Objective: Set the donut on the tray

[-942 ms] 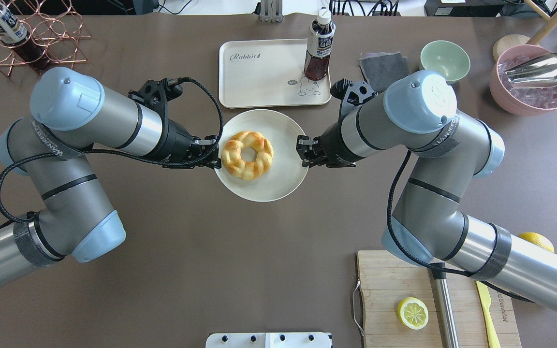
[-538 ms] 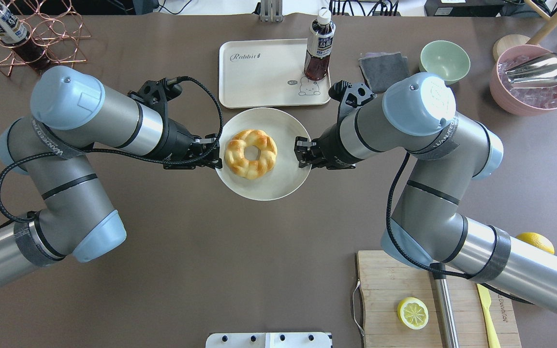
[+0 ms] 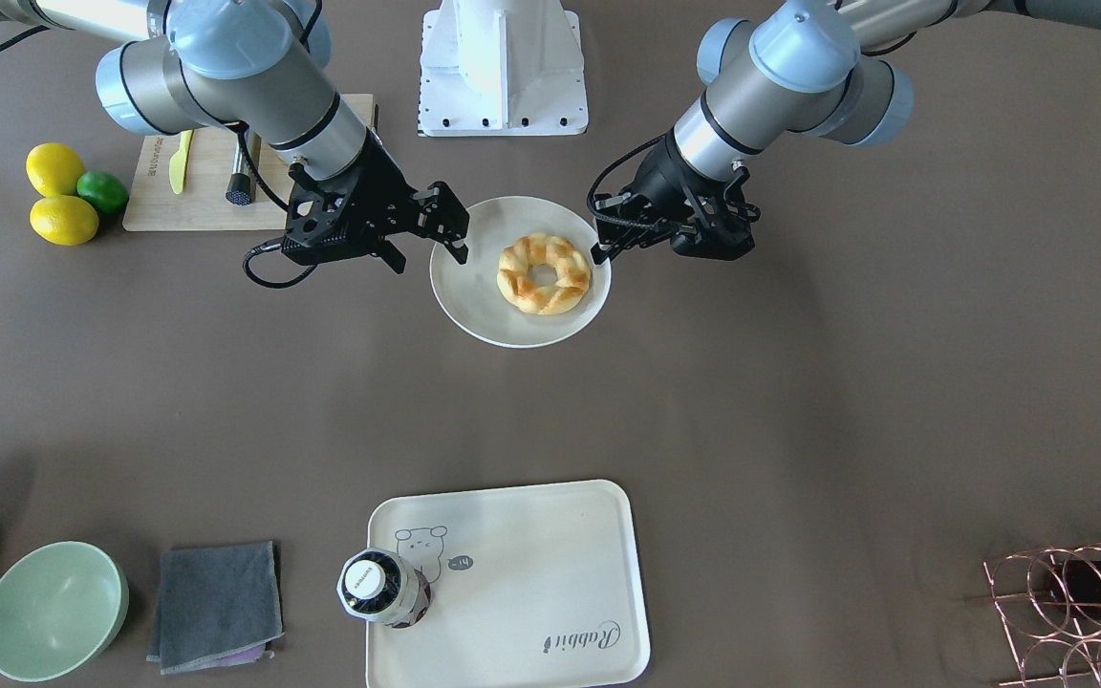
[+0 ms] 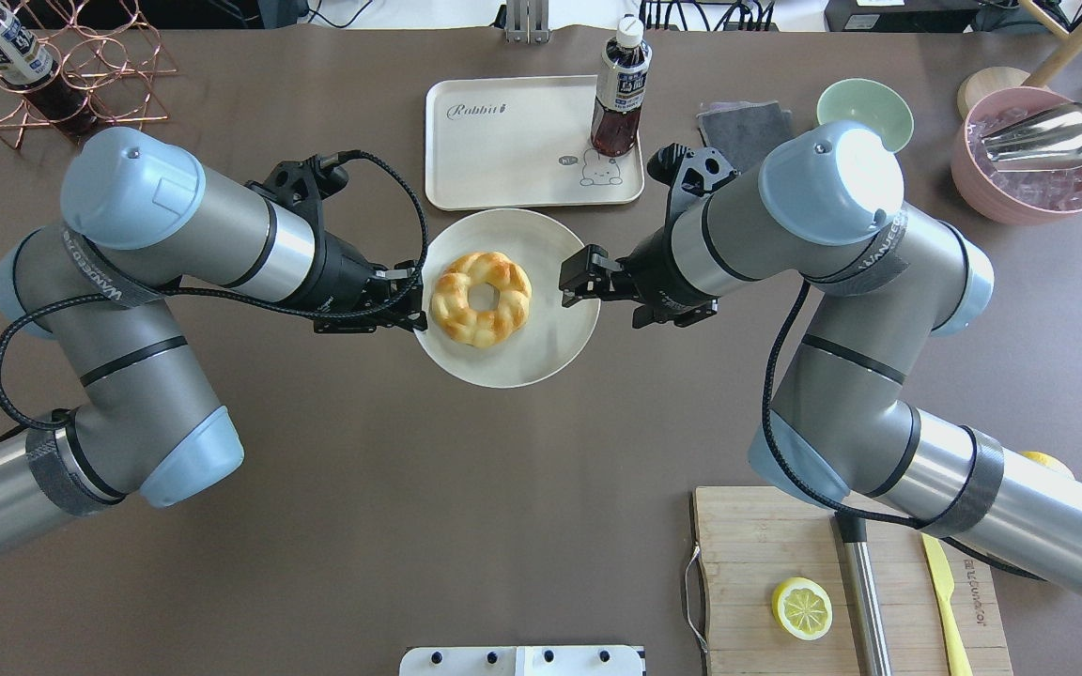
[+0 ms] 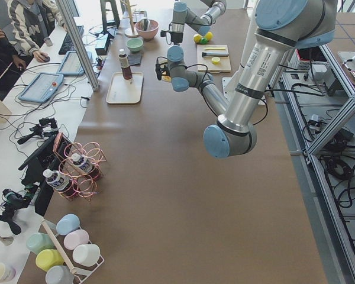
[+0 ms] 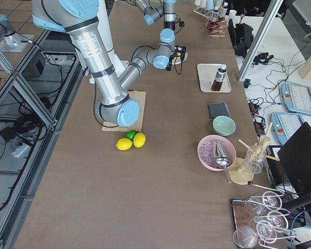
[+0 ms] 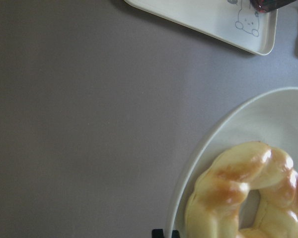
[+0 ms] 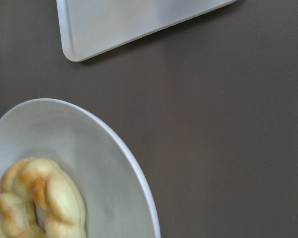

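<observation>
Donut is lying flat on the round off-white plate, a little toward the robot's left of its middle, and neither arm is gripping it.

The left gripper is holding the plate, with the donut on it, up off the brown table. The left arm and right arm are reaching in toward the plate from opposite sides. The cream tray is sitting just beyond the plate and apart from it. A dark drink bottle is standing upright on the tray's corner by the bear drawing, on the right arm's side. The right gripper is hanging over the plate's rim with its jaws spread wide, short of the donut. The left gripper is sitting at the opposite rim, right beside the donut. Its jaws are pinching the rim.

Passing the plate to the left gripper looks like the step in hand, and a few things are working against it. A right finger catching the rim on its way off would be tipping the plate. Two grippers are crowding one small plate, so a clash is likely unless one backs away. A light squeeze on the rim would be letting the plate slip. Swinging toward the tray, the right arm would be passing close to the bottle and could be knocking it over.
</observation>
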You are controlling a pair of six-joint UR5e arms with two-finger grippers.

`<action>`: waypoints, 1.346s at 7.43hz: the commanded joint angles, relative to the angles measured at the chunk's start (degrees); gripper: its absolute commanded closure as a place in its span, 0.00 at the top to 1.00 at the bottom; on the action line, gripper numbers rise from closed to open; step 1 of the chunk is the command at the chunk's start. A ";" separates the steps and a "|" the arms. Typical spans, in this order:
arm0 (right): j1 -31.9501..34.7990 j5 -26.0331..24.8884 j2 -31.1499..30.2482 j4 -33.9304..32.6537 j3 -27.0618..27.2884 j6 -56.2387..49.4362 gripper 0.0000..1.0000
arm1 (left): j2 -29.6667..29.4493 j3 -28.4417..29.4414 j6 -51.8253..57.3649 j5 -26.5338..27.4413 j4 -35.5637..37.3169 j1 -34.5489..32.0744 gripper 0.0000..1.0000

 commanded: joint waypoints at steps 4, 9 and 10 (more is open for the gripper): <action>12.78 14.51 -2.15 -7.42 4.93 -1.32 1.00 | 8.66 0.15 0.95 -6.08 0.30 -7.92 0.00; 21.85 13.33 -14.51 -10.16 3.70 -23.94 1.00 | 4.89 1.14 4.30 -13.34 4.61 -20.60 0.00; 27.37 14.28 -18.46 -11.55 4.14 -31.22 1.00 | 3.32 0.70 4.13 -13.43 5.65 -20.43 0.00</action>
